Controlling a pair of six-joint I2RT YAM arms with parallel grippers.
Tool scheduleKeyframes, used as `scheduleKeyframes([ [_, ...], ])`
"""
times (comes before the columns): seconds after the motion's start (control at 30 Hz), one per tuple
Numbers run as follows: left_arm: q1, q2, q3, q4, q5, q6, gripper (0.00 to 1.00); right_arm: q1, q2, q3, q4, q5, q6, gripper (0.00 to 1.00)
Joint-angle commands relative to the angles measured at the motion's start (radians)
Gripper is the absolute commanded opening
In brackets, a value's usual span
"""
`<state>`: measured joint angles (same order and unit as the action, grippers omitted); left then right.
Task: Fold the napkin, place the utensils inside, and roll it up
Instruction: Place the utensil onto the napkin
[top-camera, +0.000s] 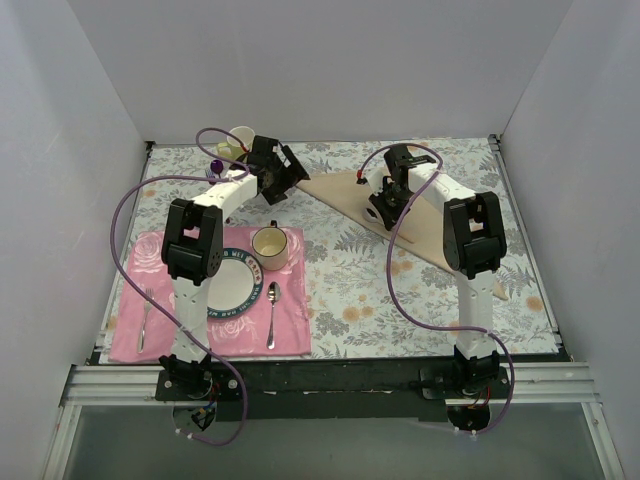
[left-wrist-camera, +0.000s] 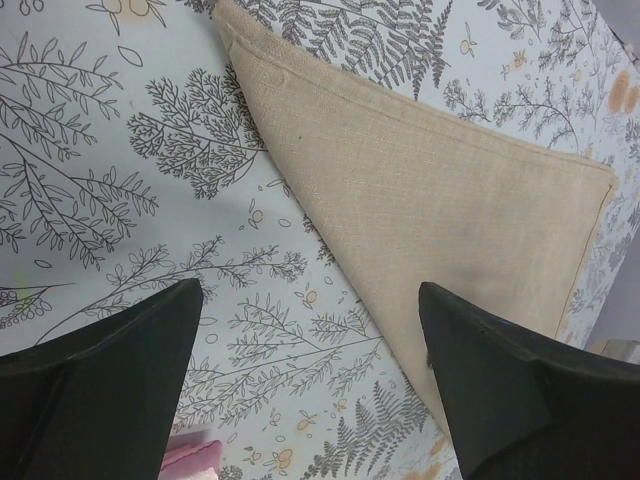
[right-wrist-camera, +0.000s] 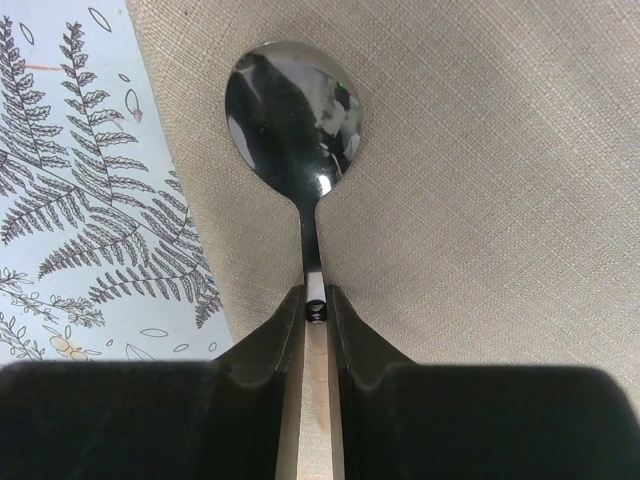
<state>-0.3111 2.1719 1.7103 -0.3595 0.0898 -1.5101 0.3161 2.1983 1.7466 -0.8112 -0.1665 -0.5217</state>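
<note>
The beige napkin (top-camera: 345, 193) lies folded into a long triangle on the tablecloth, running from centre back to the right. My right gripper (top-camera: 380, 210) hovers over it, shut on the handle of a small spoon (right-wrist-camera: 295, 110). The spoon's silver bowl points ahead over the napkin (right-wrist-camera: 480, 200), and the right gripper (right-wrist-camera: 316, 300) pinches its neck. My left gripper (top-camera: 285, 170) is open and empty by the napkin's left corner. In the left wrist view the left gripper (left-wrist-camera: 310, 300) straddles the napkin (left-wrist-camera: 430, 190) edge. A second spoon (top-camera: 273, 312) and a fork (top-camera: 147, 315) lie on the pink placemat.
The pink placemat (top-camera: 290, 335) at front left carries a plate (top-camera: 235, 290) and a mug (top-camera: 270, 247). A white cup (top-camera: 240, 140) with purple-tipped sticks stands at the back left. White walls close in the sides and back. The grey floral tablecloth (left-wrist-camera: 150, 200) covers the table.
</note>
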Motion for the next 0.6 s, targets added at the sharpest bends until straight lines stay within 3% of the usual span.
scheduleKeyframes([
  [0.0, 0.0, 0.003, 0.009, 0.03, -0.022, -0.012, 0.89, 0.008, -0.015, 0.001, -0.011, -0.004, 0.029, 0.16],
  [0.17, 0.0, 0.012, -0.001, 0.037, -0.019, -0.01, 0.88, 0.008, -0.029, 0.011, -0.014, -0.008, 0.035, 0.07],
  [0.57, 0.0, 0.006, -0.032, 0.071, -0.005, 0.004, 0.89, 0.026, -0.048, -0.002, 0.01, -0.027, 0.022, 0.06],
])
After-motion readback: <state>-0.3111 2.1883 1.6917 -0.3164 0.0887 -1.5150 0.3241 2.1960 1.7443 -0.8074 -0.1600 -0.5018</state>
